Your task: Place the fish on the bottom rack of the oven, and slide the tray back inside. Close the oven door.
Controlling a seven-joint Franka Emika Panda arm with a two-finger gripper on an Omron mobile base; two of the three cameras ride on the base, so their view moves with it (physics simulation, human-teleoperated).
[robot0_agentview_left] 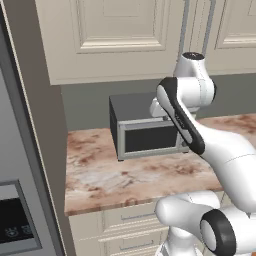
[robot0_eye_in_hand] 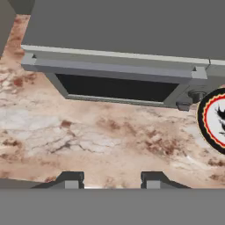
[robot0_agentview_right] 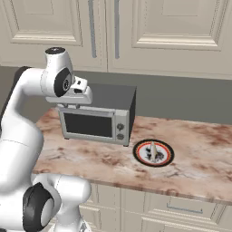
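**As the claw hangs empty over the counter, the fish waits on its plate**

In the hand view, the gripper (robot0_eye_in_hand: 110,181) has its two dark fingertips drawn in to a narrow setting, with nothing between them. It points down at bare marbled countertop (robot0_agentview_right: 195,167).

Just beyond the claw stands a small grey countertop oven (robot0_agentview_right: 95,122), with a dark window and two knobs at the right of its front. In the right base view, the robot's hand is seen in front of this box's top left corner.

To the right of the box, close by but not touching it, lies a round plate (robot0_agentview_right: 137,153) with a red and black rim. The fish (robot0_agentview_right: 153,151) rests in the middle of the plate, small, pale and standing up to a point. The claw is well apart from it.

The step in hand looks to be the reach for the fish. To do it well, the jaws should widen before the descent. The hand should travel right, past the box's knobs, and settle squarely above the plate's centre. The fingers should then close across the fish's narrow body, inside the rim, so the plate is not nudged or lifted along.
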